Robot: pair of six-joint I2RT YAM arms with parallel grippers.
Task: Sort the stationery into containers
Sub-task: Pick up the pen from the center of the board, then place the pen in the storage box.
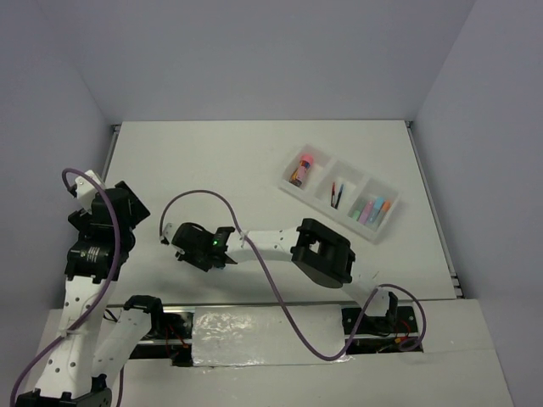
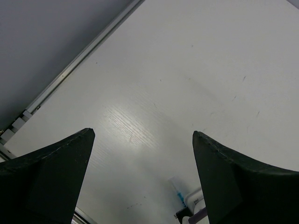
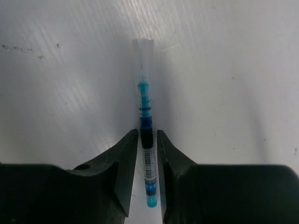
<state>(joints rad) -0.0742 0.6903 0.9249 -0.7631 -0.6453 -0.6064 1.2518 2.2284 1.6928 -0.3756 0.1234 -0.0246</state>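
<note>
The right gripper [image 3: 147,133] is down at the near left of the desk [image 1: 221,161], its jaws pinched on a thin blue pen [image 3: 145,122] that lies flat and points straight out from between them. The left gripper [image 2: 142,136] hangs spread wide over bare desk, holding nothing. From here the grasp looks off-centre, towards one end, with the long clear part sticking out ahead, so I'd want a firm squeeze and a straight, level lift before any swing, or the pen may pivot. The white tray [image 1: 327,213] sits well apart at the far right. Its middle compartment holds the thin dark pens [image 1: 336,193], so that seems the place; let go low inside the walls.
</note>
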